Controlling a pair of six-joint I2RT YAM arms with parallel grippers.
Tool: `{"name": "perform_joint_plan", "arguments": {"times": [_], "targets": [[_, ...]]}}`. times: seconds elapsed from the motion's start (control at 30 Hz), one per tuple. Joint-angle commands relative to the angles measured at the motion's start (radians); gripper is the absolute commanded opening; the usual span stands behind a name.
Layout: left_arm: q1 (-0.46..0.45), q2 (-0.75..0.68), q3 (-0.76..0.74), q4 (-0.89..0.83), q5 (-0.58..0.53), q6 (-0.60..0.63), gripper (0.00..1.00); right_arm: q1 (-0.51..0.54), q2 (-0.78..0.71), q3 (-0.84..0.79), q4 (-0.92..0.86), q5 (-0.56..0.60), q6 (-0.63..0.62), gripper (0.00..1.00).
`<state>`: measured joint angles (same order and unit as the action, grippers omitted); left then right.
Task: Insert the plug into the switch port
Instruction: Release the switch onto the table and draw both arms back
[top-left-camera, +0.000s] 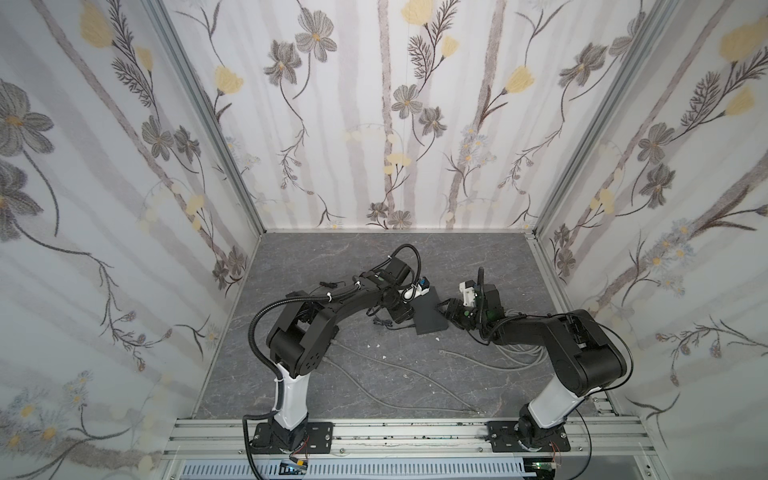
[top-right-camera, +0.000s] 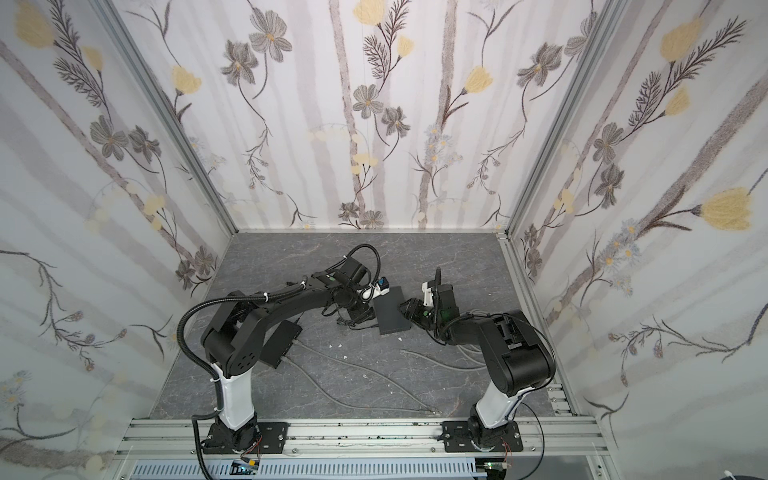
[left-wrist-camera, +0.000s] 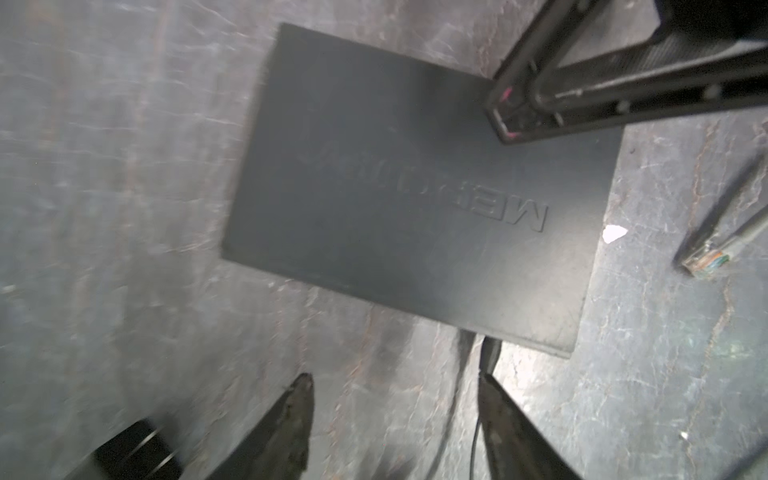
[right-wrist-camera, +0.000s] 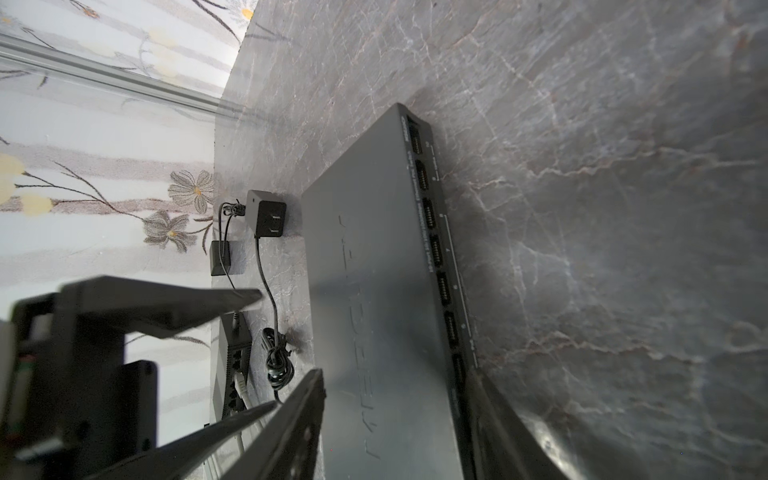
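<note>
In both top views the black switch (top-left-camera: 428, 313) lies flat on the grey table (top-left-camera: 332, 266) between the 2 arms. The left gripper (top-left-camera: 400, 318) points down just beside its left edge. The right gripper (top-left-camera: 444, 309) reaches onto its right end. The plug is too small to make out here.

The left wrist view is blurred. The jaws of the left gripper (left-wrist-camera: 395, 378) stand wide apart with nothing between them. Just ahead of 1 fingertip (left-wrist-camera: 496, 401), a small dark plug (left-wrist-camera: 489, 353) on a black cord (left-wrist-camera: 473, 436) meets the switch's near edge. It looks seated, but I cannot tell how deep. A clear network plug (left-wrist-camera: 702, 262) lies loose on the table, well apart.

In the right wrist view the jaws of the right gripper (right-wrist-camera: 395, 374) flank 1 end of the switch and stand open, not gripping it. The ports (right-wrist-camera: 436, 249) that show along the far side are empty. The power adapter (right-wrist-camera: 266, 212) lies beside the switch.

My judgement is that insertion seems done and release is the step in hand. The next move calls for backing the left gripper straight off without catching the cord, with the right gripper steadying the switch. After that, the plug needs checking to see that it sits home.
</note>
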<state>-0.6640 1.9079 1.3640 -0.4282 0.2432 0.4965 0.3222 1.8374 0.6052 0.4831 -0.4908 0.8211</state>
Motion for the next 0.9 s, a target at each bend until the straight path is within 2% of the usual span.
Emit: {"name": "perform_joint_plan", "arguments": {"times": [0.0, 0.1, 0.2, 0.27, 0.33, 0.47, 0.57, 0.67, 0.77, 0.8, 0.87], "targets": [[0.010, -0.091, -0.025, 0.041, 0.013, -0.050, 1.00, 0.000, -0.022, -0.016, -0.004, 0.029, 0.021, 0.57], [0.011, -0.219, -0.094, 0.094, 0.002, -0.153, 1.00, 0.008, -0.068, -0.042, -0.030, 0.096, 0.037, 0.59], [0.013, -0.388, -0.262, 0.285, 0.005, -0.300, 1.00, 0.032, -0.120, -0.076, -0.040, 0.152, 0.060, 0.60], [0.016, -0.491, -0.372, 0.415, -0.071, -0.461, 1.00, 0.056, -0.136, -0.057, -0.087, 0.184, 0.065, 0.60], [0.026, -0.560, -0.445, 0.465, -0.143, -0.617, 1.00, 0.097, -0.134, -0.034, -0.122, 0.212, 0.078, 0.60], [0.049, -0.628, -0.501, 0.376, -0.182, -0.842, 1.00, 0.208, -0.081, 0.036, -0.125, 0.234, 0.157, 0.60], [0.051, -0.644, -0.551, 0.324, -0.183, -0.919, 1.00, 0.309, -0.033, 0.116, -0.126, 0.254, 0.224, 0.60], [0.052, -0.726, -0.632, 0.343, -0.202, -0.937, 1.00, 0.366, -0.035, 0.185, -0.196, 0.280, 0.240, 0.60], [0.055, -0.799, -0.723, 0.420, -0.199, -0.971, 1.00, 0.352, -0.154, 0.172, -0.320, 0.326, 0.141, 0.60], [0.054, -0.816, -0.757, 0.457, -0.183, -0.986, 1.00, 0.337, -0.200, 0.180, -0.385, 0.334, 0.076, 0.60], [0.054, -0.841, -0.840, 0.597, -0.119, -1.003, 1.00, 0.321, -0.312, 0.221, -0.562, 0.382, -0.130, 0.59]]}}
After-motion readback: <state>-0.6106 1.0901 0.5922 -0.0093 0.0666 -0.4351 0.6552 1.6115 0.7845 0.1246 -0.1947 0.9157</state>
